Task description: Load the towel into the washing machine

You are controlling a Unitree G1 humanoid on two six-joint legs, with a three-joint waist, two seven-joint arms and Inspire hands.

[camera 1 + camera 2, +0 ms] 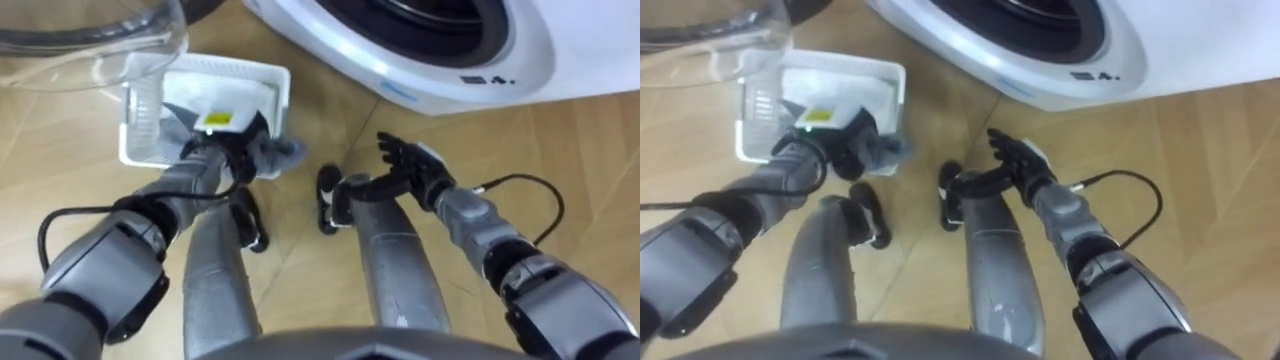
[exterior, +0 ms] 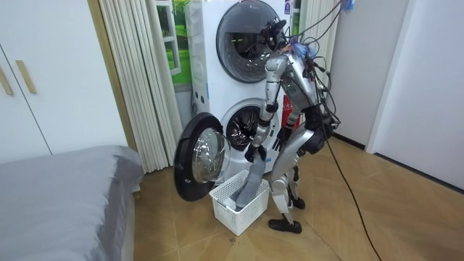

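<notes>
A: Left hand (image 1: 236, 150)?
B: Fingers curled on the grey towel (image 1: 281, 155). Its tail hangs into the white basket (image 1: 284, 88) on the floor. Right hand (image 1: 412, 162) idle, fingers spread wide.
A: Tips?
B: Lift until the tail clears the rim, then swing to the washing machine (image 1: 430, 70); door (image 2: 197, 156) open. Basket otherwise looks empty, drum contents can't tell.

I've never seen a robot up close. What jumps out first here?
The robot stands before a washing machine whose round door hangs open. Its left hand grips a grey towel trailing down into a white basket on the floor, while its right hand hovers open.
</notes>
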